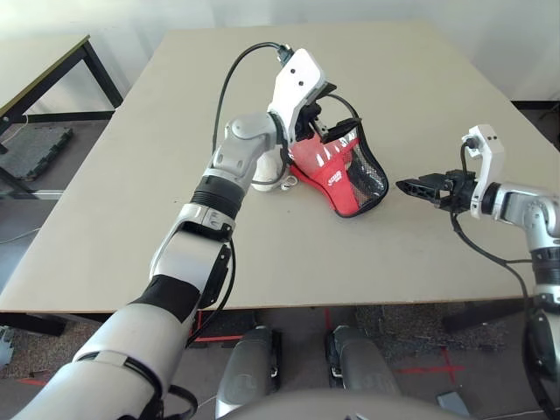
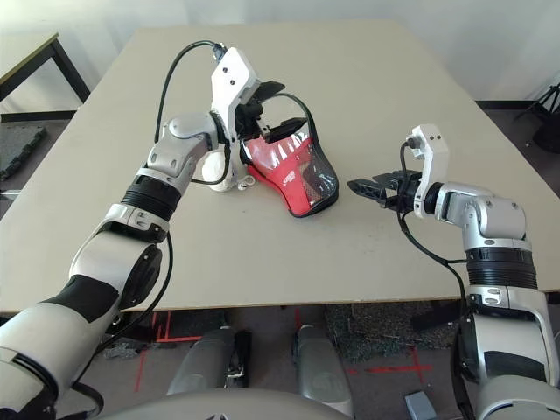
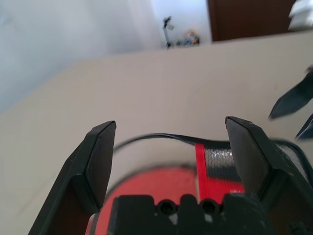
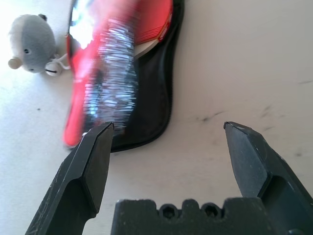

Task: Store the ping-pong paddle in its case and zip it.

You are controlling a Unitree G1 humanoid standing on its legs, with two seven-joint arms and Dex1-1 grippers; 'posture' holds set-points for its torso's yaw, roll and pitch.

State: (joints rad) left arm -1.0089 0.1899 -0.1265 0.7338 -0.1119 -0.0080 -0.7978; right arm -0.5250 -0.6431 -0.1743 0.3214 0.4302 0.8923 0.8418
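Case (image 2: 297, 179) lies mid-bench (image 2: 367, 79), its red flap lifted, red paddle (image 4: 154, 24) face peeking inside. My left tool (image 1: 325, 112) hovers spread just over the flap, gripping nothing. My right tool (image 2: 372, 187), spread too, sits apart beside the case; white wad (image 4: 32, 36) at its far side.

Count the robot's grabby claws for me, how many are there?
2. The left gripper hangs open above the red case; the right gripper hangs open beside it.

Small grey-white stuffed toy (image 4: 33, 36), beige table (image 1: 131, 210)
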